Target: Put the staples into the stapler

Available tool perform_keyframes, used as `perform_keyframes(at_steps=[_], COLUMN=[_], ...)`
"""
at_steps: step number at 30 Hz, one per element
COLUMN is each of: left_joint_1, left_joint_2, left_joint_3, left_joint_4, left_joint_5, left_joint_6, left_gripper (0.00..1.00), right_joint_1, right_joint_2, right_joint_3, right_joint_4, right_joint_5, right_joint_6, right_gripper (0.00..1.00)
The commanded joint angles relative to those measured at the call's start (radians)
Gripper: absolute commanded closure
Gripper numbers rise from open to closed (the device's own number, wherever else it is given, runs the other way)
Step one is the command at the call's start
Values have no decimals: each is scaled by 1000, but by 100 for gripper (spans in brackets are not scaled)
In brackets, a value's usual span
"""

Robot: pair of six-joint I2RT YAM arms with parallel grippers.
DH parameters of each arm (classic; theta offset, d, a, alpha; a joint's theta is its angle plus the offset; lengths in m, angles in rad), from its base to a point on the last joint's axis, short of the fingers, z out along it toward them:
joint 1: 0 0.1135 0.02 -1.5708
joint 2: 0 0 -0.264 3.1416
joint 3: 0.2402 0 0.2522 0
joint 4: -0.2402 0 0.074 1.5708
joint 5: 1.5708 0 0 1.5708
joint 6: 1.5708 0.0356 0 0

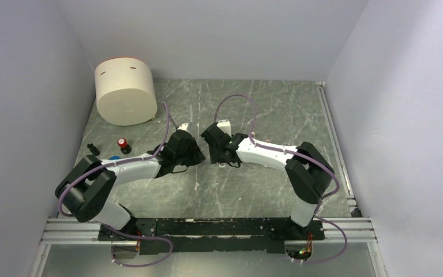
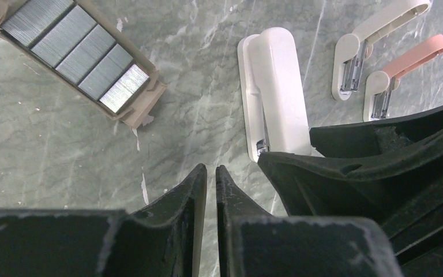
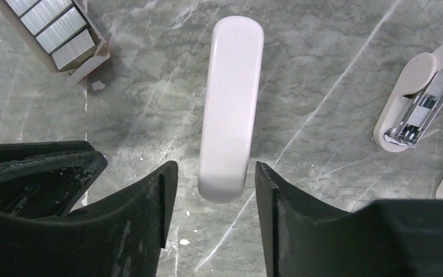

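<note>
The slim white stapler (image 3: 231,109) lies on the marble table, also seen in the left wrist view (image 2: 271,92). My right gripper (image 3: 210,173) is open, with a finger on either side of the stapler's near end and a gap on both sides. The staples (image 2: 75,46) are several grey blocks in an open cardboard-coloured box, to the left of the stapler; the box also shows in the right wrist view (image 3: 57,29). My left gripper (image 2: 209,170) is shut and empty, hovering beside the stapler. In the top view both grippers (image 1: 187,151) (image 1: 216,144) meet at mid-table.
An open white stapler (image 2: 369,46) and a pink one (image 2: 404,63) lie to the right of the slim stapler. A big white roll (image 1: 125,90) stands at the back left. A small red item (image 1: 124,142) and a black piece (image 1: 94,148) lie near the left wall.
</note>
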State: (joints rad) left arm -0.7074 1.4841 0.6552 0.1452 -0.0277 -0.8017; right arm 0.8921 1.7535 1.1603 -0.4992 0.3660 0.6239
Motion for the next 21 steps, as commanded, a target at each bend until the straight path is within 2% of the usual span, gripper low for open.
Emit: perform_keyframes(at_steps=[1, 4, 11, 16, 19, 21], left_joint_1=[5, 5, 5, 6, 6, 5], left_joint_2=[-27, -34, -45, -57, -65, -69], left_joint_3=[-10, -15, -24, -28, -29, -29], left_joint_4=[-11, -14, -16, -18, -23, -29], left_joint_5=[-46, -51, -60, -69, -77, -85], left_joint_6=[17, 16, 13, 12, 12, 12], left_gripper=[82, 82, 80, 79, 80, 80], right_joint_1=[5, 5, 5, 4, -5, -11], right_joint_2=[3, 24, 78, 101, 120, 138], right_joint_3=[4, -5, -20, -24, -24, -20], right_joint_4=[14, 9, 25, 41, 61, 73], right_joint_5=[-22, -25, -41, -44, -57, -54], right_joint_6=[-10, -3, 17, 32, 35, 40], right_gripper=[41, 36, 37, 45, 57, 61])
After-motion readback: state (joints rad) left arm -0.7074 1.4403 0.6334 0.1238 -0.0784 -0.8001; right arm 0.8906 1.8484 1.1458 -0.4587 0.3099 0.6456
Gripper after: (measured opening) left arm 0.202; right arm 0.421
